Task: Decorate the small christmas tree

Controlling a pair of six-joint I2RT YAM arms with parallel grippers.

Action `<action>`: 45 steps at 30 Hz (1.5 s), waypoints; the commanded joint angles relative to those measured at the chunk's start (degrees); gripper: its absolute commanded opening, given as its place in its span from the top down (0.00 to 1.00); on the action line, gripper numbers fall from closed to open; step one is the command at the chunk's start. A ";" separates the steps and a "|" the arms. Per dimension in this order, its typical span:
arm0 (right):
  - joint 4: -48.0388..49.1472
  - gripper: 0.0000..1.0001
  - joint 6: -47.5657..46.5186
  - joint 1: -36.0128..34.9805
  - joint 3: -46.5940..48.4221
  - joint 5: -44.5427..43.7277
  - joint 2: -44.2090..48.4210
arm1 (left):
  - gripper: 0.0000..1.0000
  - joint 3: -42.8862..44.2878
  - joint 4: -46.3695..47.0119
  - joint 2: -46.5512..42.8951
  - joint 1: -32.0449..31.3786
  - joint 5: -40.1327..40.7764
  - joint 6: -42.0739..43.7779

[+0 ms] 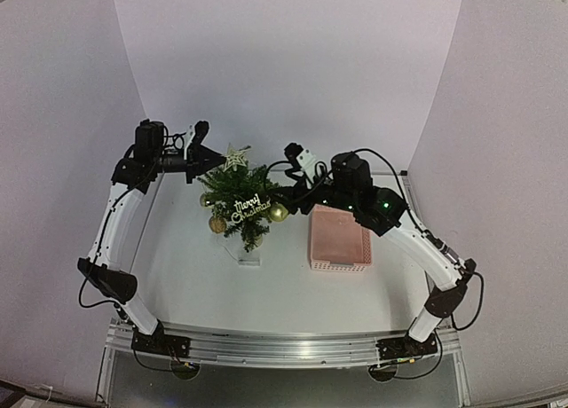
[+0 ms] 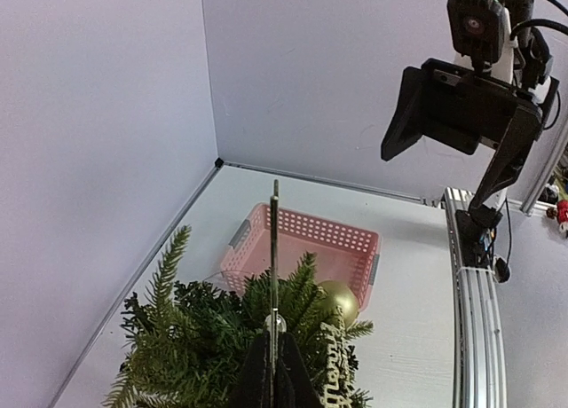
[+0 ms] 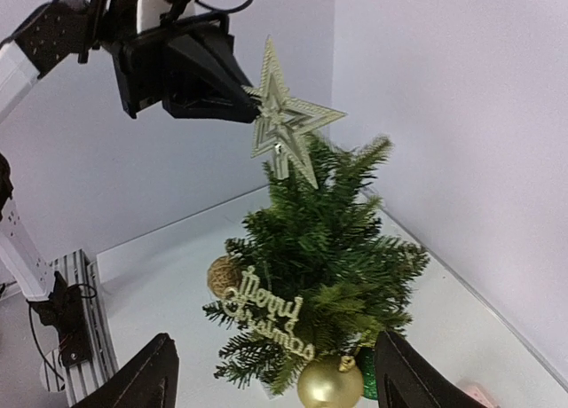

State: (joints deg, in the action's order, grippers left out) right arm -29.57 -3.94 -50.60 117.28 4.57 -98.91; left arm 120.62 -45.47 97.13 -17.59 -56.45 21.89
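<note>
The small christmas tree (image 1: 241,200) stands on the table left of centre and fills the right wrist view (image 3: 324,266). It carries a gold ball (image 3: 330,383), a twine ball (image 3: 224,277) and a "Merry Christmas" sign (image 3: 271,315). My left gripper (image 1: 216,160) is shut on a gold star (image 1: 235,158) and holds it at the treetop. The star (image 3: 288,124) touches the top branches. In the left wrist view the star (image 2: 275,248) shows edge-on between the shut fingers (image 2: 257,377). My right gripper (image 3: 280,381) is open and empty, just right of the tree.
A pink basket (image 1: 339,237) lies right of the tree under the right arm, and it looks empty in the left wrist view (image 2: 306,248). White walls enclose the table at the back and on both sides. The open right gripper (image 2: 453,146) shows in the left wrist view.
</note>
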 commanded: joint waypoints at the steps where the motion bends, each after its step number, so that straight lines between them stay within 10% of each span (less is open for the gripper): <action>1: 7.98 0.27 2.78 1.75 -6.81 -2.33 5.78 | 1.00 0.02 9.18 1.09 0.05 -1.69 -4.52; 45: 11.73 0.27 3.50 4.81 -11.57 4.06 6.63 | 1.00 7.24 9.08 8.01 1.68 -3.54 -1.36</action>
State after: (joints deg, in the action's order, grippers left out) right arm -20.12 -1.19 -46.00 106.04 7.68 -93.17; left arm 124.51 -37.43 104.80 -16.12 -59.82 20.75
